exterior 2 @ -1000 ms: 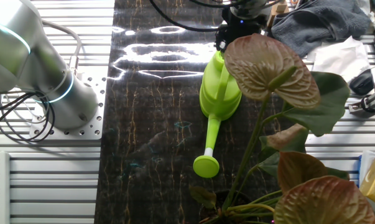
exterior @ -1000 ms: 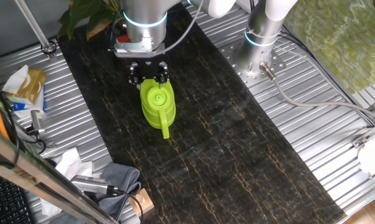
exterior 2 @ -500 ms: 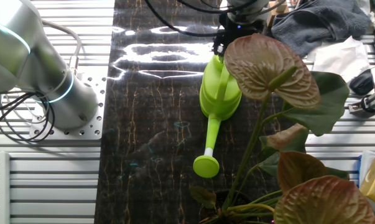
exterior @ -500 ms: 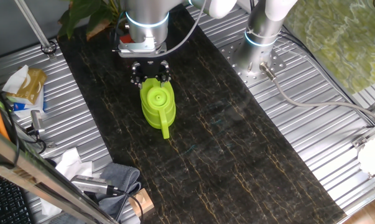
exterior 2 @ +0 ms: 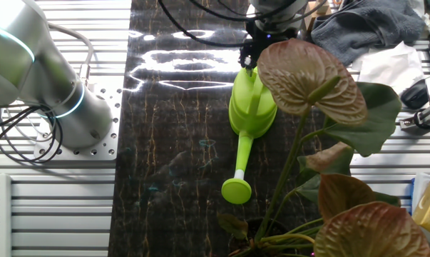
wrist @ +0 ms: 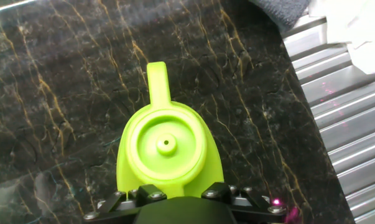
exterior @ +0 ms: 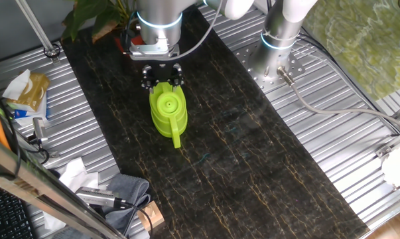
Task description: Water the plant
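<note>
Above the can's [exterior: 167, 113] rear, the tool [exterior: 162, 78] hangs, whether clenched I cannot tell, likely aligned for its handle. Spout aims away; plant [exterior 2: 321, 135] stands beside it on the surface [exterior: 253, 166].

Worktop [exterior: 359, 143] is ribbed metal with a dark marble-pattern mat [exterior: 253, 153] running down the middle. On the mat I see a lime-green watering can [exterior: 168, 113], upright. Arm base [exterior: 279, 56] is bolted to the metal beside the mat. Off the mat on the ribbed part: grey cloth [exterior: 123, 189], crumpled white paper [exterior: 77, 174], a yellow-and-white bag [exterior: 27, 89].
</note>
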You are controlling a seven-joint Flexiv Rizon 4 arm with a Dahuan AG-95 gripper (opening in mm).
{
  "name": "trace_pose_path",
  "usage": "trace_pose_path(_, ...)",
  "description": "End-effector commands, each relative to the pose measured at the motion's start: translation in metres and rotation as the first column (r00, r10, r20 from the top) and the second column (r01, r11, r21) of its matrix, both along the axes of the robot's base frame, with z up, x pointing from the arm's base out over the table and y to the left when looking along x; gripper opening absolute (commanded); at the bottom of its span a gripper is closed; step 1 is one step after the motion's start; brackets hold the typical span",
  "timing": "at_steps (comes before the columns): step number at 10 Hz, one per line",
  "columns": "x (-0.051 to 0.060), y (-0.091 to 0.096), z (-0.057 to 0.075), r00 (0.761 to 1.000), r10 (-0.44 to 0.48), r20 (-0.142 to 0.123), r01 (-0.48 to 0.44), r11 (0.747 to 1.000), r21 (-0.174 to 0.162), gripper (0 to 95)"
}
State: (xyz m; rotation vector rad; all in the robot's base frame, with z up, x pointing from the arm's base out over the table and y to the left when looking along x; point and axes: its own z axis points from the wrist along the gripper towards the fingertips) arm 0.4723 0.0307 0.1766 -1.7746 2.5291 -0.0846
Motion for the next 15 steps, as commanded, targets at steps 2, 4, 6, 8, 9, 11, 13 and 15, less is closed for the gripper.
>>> trace_pose_path(2,-0.004,-0.004,-0.005,1.000,-0.001,0.002,0.001,1.000,0.006,57.0)
trace_pose_path(4,-0.005,-0.005,-0.008,1.000,-0.005,0.003,0.005,1.000,0.007,57.0)
trace_pose_path(6,-0.005,-0.004,-0.010,1.000,-0.008,0.004,0.008,1.000,0.007,57.0)
trace_pose_path(8,-0.004,0.001,-0.013,1.000,-0.021,0.005,0.021,1.000,0.006,57.0)
trace_pose_path(9,-0.004,0.002,-0.013,1.000,-0.021,0.006,0.021,1.000,0.007,57.0)
trace_pose_path(11,-0.004,0.003,-0.014,1.000,-0.015,0.006,0.015,1.000,0.005,57.0)
trace_pose_path(13,-0.004,0.003,-0.015,1.000,-0.011,0.008,0.011,1.000,0.004,57.0)
trace_pose_path(15,-0.004,0.002,-0.017,1.000,-0.007,0.013,0.007,1.000,0.004,57.0)
